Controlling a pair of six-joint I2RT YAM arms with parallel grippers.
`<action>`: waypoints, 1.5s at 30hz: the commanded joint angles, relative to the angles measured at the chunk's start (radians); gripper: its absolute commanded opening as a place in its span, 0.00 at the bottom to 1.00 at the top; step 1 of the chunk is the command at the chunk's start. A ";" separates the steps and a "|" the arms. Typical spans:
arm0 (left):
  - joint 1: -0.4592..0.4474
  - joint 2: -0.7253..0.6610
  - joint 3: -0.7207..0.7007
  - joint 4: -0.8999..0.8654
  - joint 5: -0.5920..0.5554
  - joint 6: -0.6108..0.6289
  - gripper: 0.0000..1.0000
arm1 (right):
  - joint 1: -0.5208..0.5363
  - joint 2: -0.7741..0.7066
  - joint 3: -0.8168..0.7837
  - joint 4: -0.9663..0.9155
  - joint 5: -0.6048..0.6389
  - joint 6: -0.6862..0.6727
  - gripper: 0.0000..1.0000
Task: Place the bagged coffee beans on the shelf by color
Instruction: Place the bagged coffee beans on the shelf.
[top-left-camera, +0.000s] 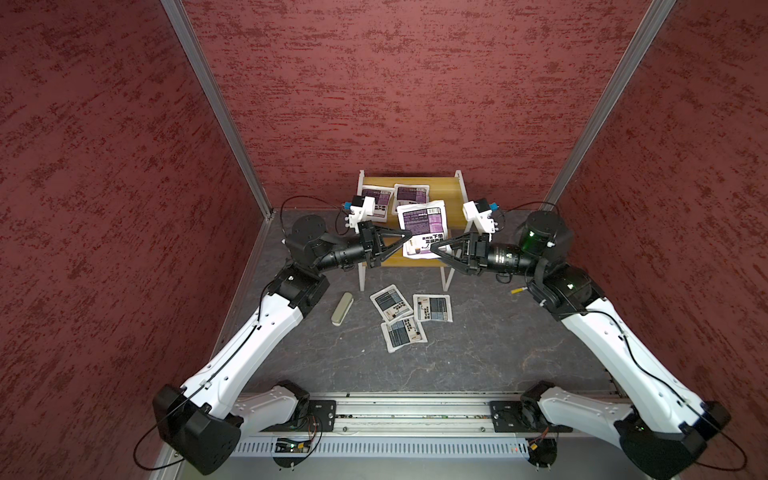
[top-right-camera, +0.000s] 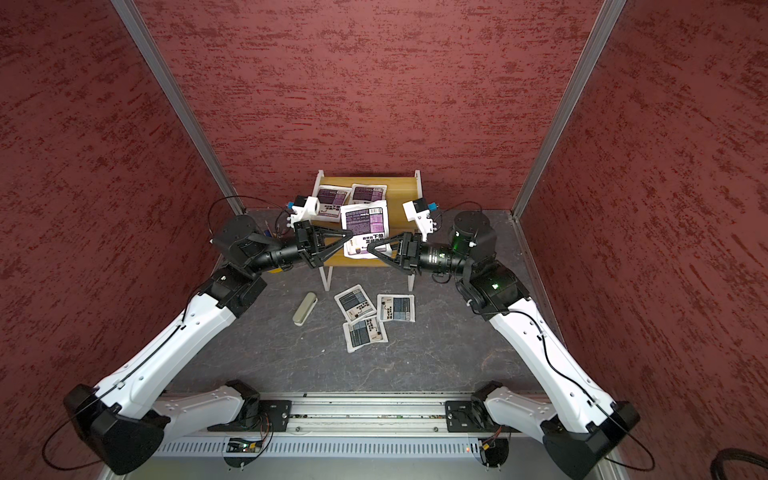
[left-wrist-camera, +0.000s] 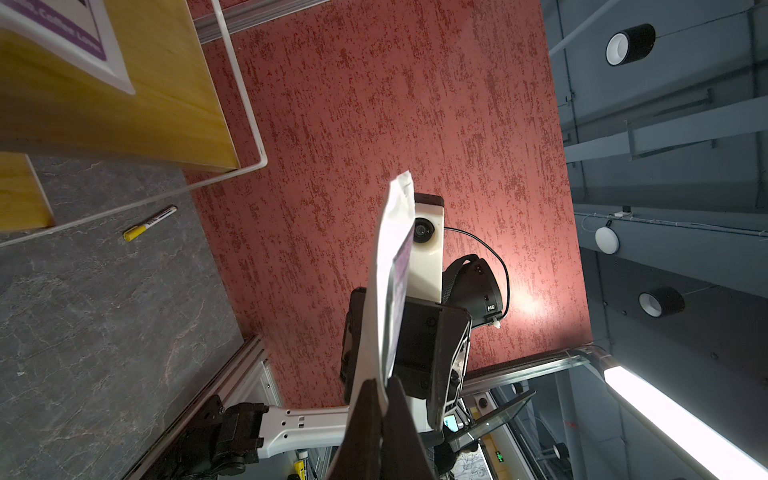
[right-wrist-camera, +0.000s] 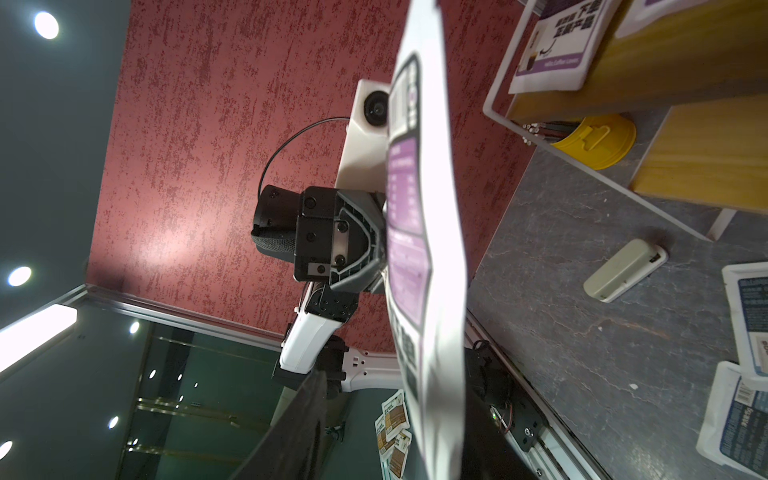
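1. Left gripper (top-left-camera: 409, 237) pinches the white, purple-labelled flat coffee pouch (top-left-camera: 422, 224), which hangs over the front of the white-framed, yellow-board shelf (top-left-camera: 451, 189): hold firm.
2. Right gripper (top-left-camera: 433, 248) straddles the pouch's opposite edge, jaws apart: judged handover; close fully before the left lets go.

Held purple pouch (right-wrist-camera: 432, 249) hides one of my right fingers (right-wrist-camera: 299, 419). The other is blurred and cut off at the frame edge, so contact is unclear. Past my left fingers (left-wrist-camera: 365, 419), shelf pouch (left-wrist-camera: 62, 41) and shelf (left-wrist-camera: 166, 104) are both cropped. Yellow bucket (top-right-camera: 275, 270) is mostly behind my left arm (top-right-camera: 266, 253). Print on grey-blue pouches (top-left-camera: 390, 303) behind my fingers is unreadable.
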 joint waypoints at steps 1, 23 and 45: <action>-0.004 -0.002 0.028 0.017 -0.006 0.013 0.06 | -0.005 -0.012 -0.002 0.041 0.017 -0.005 0.42; -0.002 -0.002 0.032 -0.004 0.004 0.032 0.07 | -0.004 -0.011 -0.014 0.050 0.035 -0.005 0.11; 0.086 -0.073 0.076 -0.341 0.000 0.185 1.00 | -0.156 0.165 0.261 -0.120 0.067 -0.062 0.00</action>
